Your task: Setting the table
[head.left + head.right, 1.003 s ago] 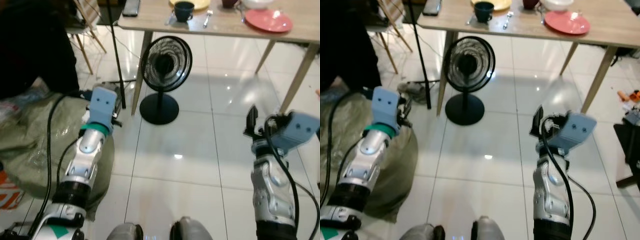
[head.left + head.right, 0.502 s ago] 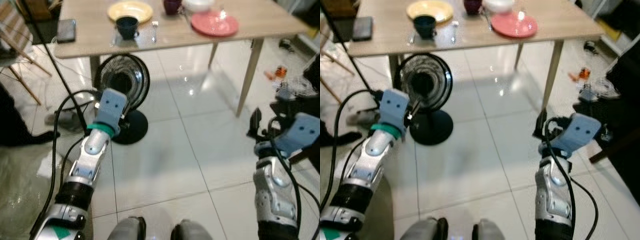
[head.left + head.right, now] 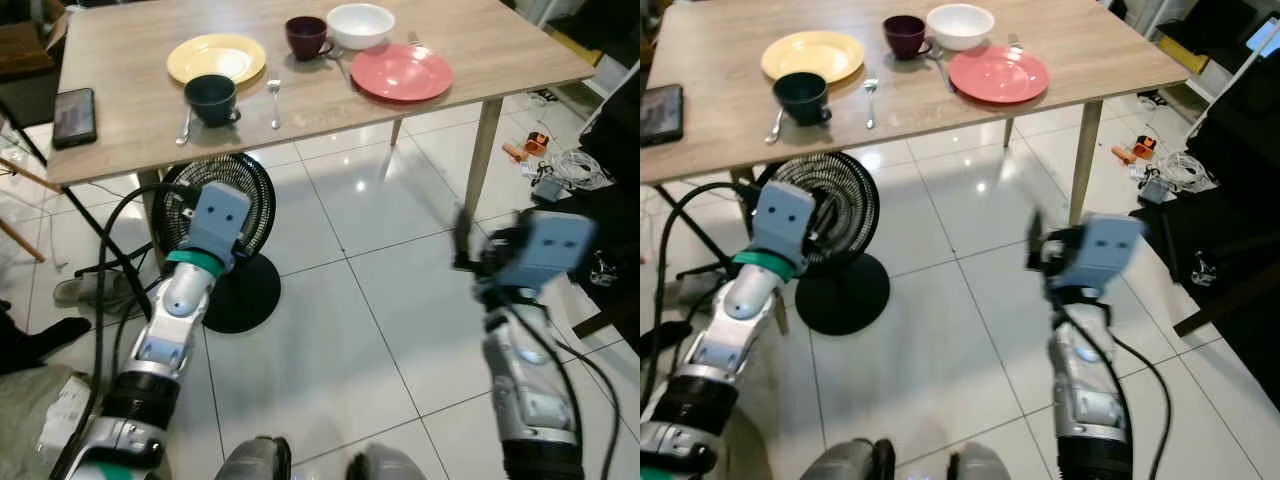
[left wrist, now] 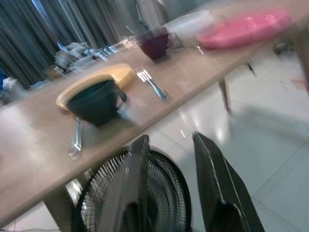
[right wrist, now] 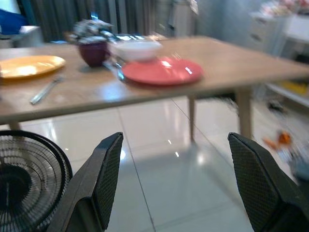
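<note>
A light wooden table [image 3: 130, 130] stands ahead of me. On it are a yellow plate [image 3: 216, 58], a dark blue cup [image 3: 211, 98], a maroon cup [image 3: 304, 36], a white bowl [image 3: 360, 24] and a pink plate [image 3: 401, 72]. A fork [image 3: 273, 100] and a spoon [image 3: 185, 125] lie beside the blue cup. Both arms are raised in front of me, below table height and short of its near edge. My left gripper [image 4: 169, 188] is open and holds nothing. My right gripper [image 5: 178, 183] is wide open and also holds nothing.
A black floor fan [image 3: 240, 215] stands under the table's near edge, right behind my left wrist. A phone [image 3: 74, 115] lies at the table's left end. Cables and small clutter [image 3: 560, 170] lie on the tiled floor at the right, beside dark furniture [image 3: 620, 120].
The camera has swung and the whole tabletop has come into view, closer and lower in the picture. Both arms stay raised with their grippers open.
</note>
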### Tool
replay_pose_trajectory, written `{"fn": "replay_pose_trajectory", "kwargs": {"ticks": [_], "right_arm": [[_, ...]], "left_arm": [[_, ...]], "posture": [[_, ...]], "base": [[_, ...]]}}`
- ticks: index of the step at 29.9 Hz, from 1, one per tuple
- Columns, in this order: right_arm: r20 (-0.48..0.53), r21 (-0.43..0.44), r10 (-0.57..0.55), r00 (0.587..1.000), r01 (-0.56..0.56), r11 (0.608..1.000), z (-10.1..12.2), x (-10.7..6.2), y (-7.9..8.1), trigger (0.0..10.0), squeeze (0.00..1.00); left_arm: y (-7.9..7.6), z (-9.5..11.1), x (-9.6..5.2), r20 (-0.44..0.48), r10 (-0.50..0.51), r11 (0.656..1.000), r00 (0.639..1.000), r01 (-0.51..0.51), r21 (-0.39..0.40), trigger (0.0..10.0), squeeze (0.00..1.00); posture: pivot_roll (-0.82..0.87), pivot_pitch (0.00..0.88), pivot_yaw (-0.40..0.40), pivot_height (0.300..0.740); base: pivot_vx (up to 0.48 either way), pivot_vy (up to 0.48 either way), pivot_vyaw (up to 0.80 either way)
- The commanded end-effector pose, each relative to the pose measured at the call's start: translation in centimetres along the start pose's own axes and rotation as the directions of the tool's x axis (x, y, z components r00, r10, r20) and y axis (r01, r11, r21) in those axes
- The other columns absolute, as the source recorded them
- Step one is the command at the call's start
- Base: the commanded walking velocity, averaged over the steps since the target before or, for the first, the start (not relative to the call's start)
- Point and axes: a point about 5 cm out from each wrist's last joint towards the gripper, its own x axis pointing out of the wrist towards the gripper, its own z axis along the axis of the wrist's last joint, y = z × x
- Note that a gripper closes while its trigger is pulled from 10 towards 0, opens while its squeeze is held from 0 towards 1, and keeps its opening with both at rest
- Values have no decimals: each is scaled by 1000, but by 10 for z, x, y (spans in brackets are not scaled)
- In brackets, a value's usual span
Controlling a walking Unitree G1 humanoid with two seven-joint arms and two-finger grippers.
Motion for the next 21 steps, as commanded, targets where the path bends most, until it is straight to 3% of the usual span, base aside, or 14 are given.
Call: {"fn": "replay_pose_trajectory", "kwargs": {"ticks": [1, 5, 21], "right_arm": [[2, -34, 50, 999, -50, 998, 1, 3, 5, 10000, 0], [-4, -42, 57, 998, -57, 998, -1, 7, 4, 10000, 0], [-20, -51, -7, 1000, 6, 999, -5, 6, -9, 10000, 0]], "left_arm": [[8, -4, -6, -29, 64, 998, 998, -64, -17, 10000, 0], [13, -6, -7, -39, 102, 994, 994, -103, -21, 10000, 0], [12, 2, -1, -19, 88, 996, 996, -88, -17, 10000, 0]], "posture": [[23, 0, 25, 740], [31, 0, 19, 740], [19, 0, 39, 740]], "base": [[368, 0, 0], [368, 0, 0], [372, 0, 0]]}}
